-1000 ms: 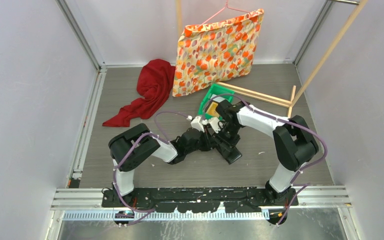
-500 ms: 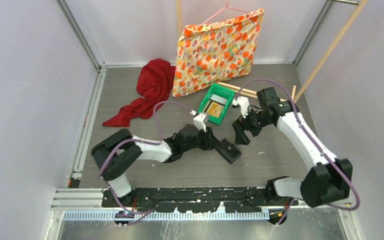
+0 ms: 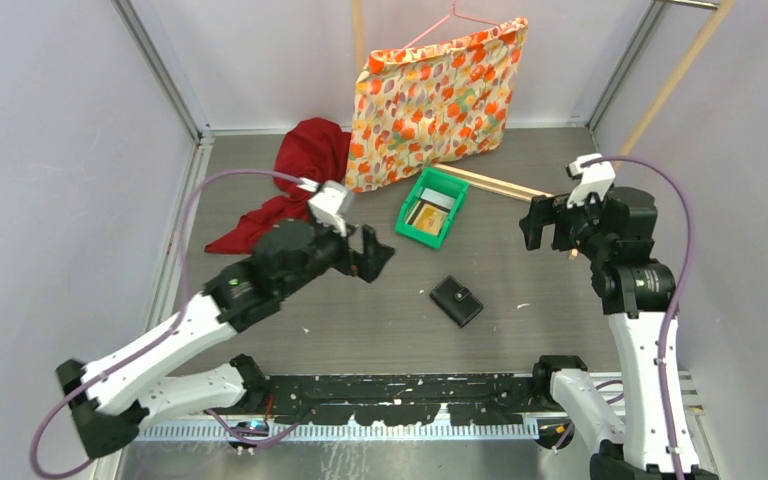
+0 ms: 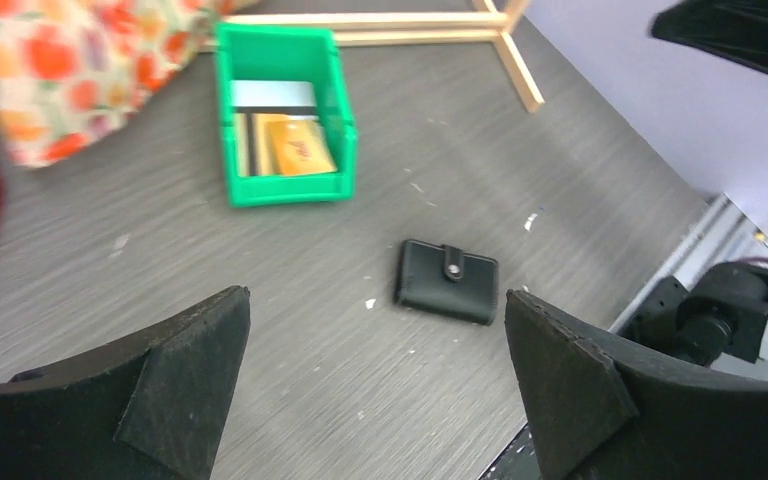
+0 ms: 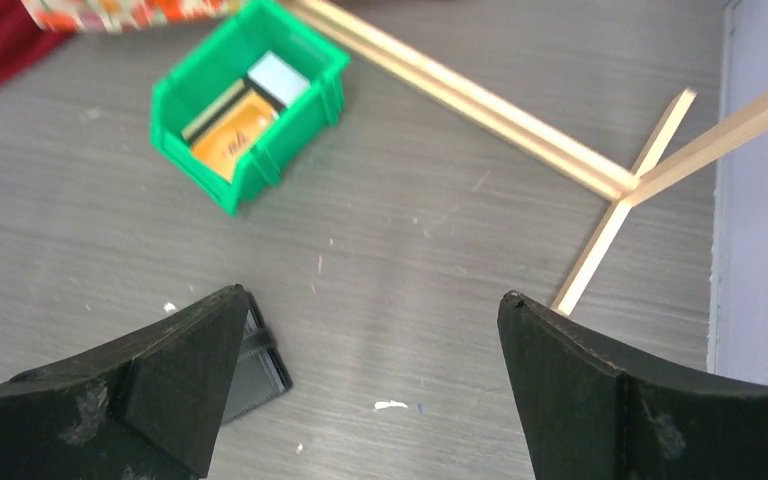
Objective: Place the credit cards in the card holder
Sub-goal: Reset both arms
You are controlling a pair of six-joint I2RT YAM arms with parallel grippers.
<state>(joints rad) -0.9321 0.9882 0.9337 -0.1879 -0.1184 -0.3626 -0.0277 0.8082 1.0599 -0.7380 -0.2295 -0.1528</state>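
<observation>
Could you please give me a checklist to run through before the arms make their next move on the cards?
1. Left gripper open and empty: ok.
2. Right gripper open and empty: ok.
3. Small black folding card holder opened for loading: not ok, it lies shut on the table, tab snapped.
4. Thin flat credit cards in view: ok, inside the green plastic tray.
5. Card count: cannot tell, they overlap.

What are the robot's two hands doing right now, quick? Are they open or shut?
The left gripper is open, holding nothing.
The right gripper is open, holding nothing.
</observation>
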